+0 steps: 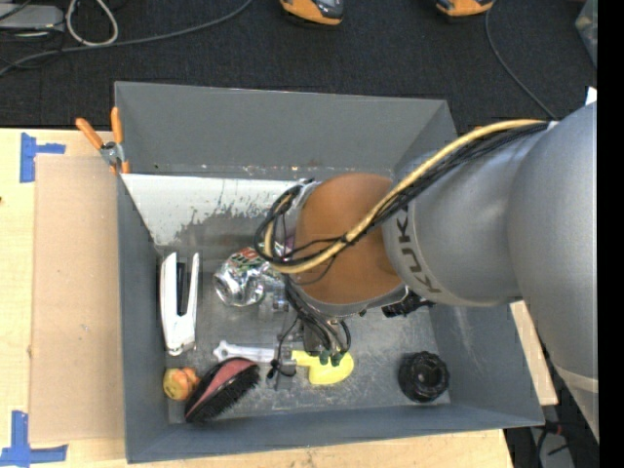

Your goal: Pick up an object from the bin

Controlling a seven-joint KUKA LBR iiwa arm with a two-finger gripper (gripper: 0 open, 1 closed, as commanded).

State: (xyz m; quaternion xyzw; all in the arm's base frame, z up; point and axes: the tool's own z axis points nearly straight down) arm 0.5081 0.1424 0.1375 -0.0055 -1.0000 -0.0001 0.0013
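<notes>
Down in the bin [283, 130], the gripper [314, 351] hangs just above a flat yellow piece [330, 370] near the front wall, seemingly placed for a pick. Whether it is parted or closed cannot be told.

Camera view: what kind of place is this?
Probably a robotics lab set up for bin picking: a KUKA arm reaches into a grey bin holding a stapler, a brush and other odd things, and cables lie on the floor.

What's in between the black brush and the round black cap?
A flat yellow plastic piece lies there, under the gripper; the camera view shows it between the black brush and round black cap.
</notes>
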